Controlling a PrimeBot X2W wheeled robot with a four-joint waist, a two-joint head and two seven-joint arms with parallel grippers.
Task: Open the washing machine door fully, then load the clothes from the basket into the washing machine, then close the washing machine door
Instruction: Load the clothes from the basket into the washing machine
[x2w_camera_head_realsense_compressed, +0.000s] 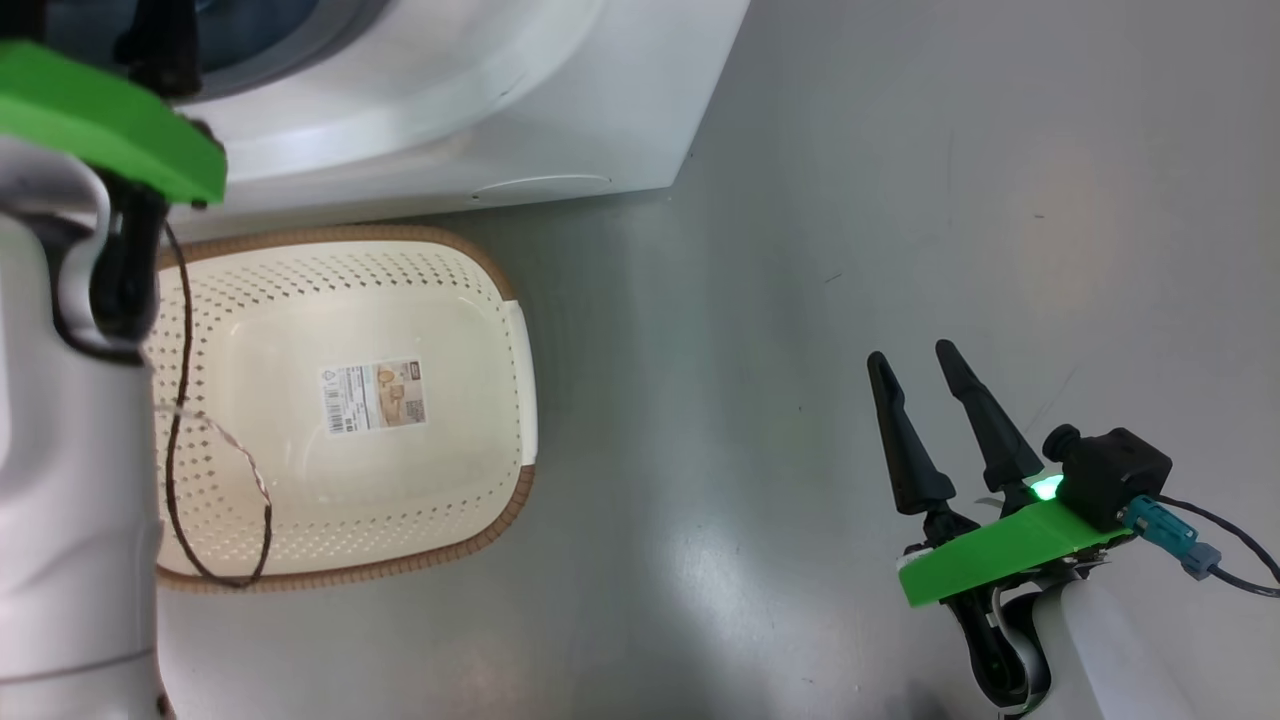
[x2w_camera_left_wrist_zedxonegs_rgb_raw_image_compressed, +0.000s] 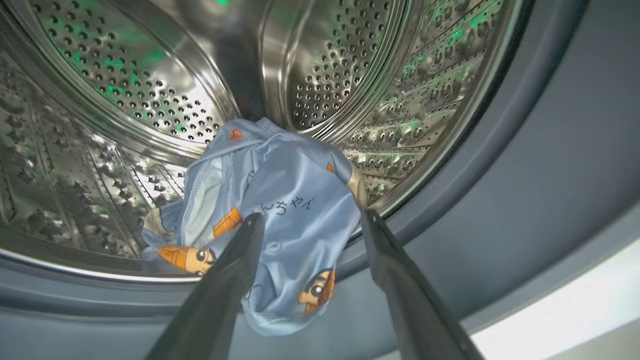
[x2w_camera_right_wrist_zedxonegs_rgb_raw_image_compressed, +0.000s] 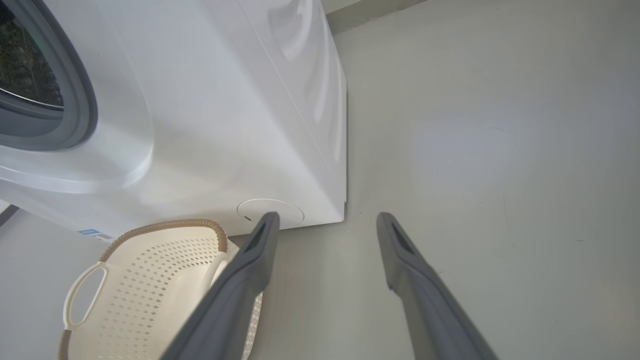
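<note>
Light-blue cloth printed with orange-brown cartoon figures lies between the two dark fingers (x2w_camera_left_wrist_zedxonegs_rgb_raw_image_compressed: 225, 280) of the left gripper (x2w_camera_left_wrist_zedxonegs_rgb_raw_image_compressed: 310, 225). They stand wide apart and pinch nothing, though I cannot tell whether either tip brushes the fabric. These clothes (x2w_camera_left_wrist_zedxonegs_rgb_raw_image_compressed: 295, 195) are bunched in the mouth of the washing machine (x2w_camera_head_realsense_compressed: 450, 110), the upper part resting on the perforated steel drum (x2w_camera_left_wrist_zedxonegs_rgb_raw_image_compressed: 125, 75) and the lower fold drooping over the drum's lip onto the grey rubber ring (x2w_camera_left_wrist_zedxonegs_rgb_raw_image_compressed: 500, 190). A cream lining shows at the bundle's left side. Seen from above, that arm's pale forearm (x2w_camera_head_realsense_compressed: 60, 500) rises along the left, with a green plate (x2w_camera_head_realsense_compressed: 110, 130) near its wrist, reaching up toward the machine's opening. Just below the machine's white front, the basket (x2w_camera_head_realsense_compressed: 250, 290) sits on the grey floor (x2w_camera_head_realsense_compressed: 900, 200), close against the base. Its perforated cream walls are ringed by a brown band, and the paper label (x2w_camera_head_realsense_compressed: 373, 397) on its bottom is in plain sight. Well off to the other side, the right gripper (x2w_camera_head_realsense_compressed: 912, 355) hovers over the floor with its fingers splayed and nothing between them. It points toward the machine's lower corner, where a round cap (x2w_camera_right_wrist_zedxonegs_rgb_raw_image_compressed: 287, 212) is set into the base. A small blue sticker (x2w_camera_right_wrist_zedxonegs_rgb_raw_image_compressed: 89, 232) sits low on the front beside the basket's rim.
</note>
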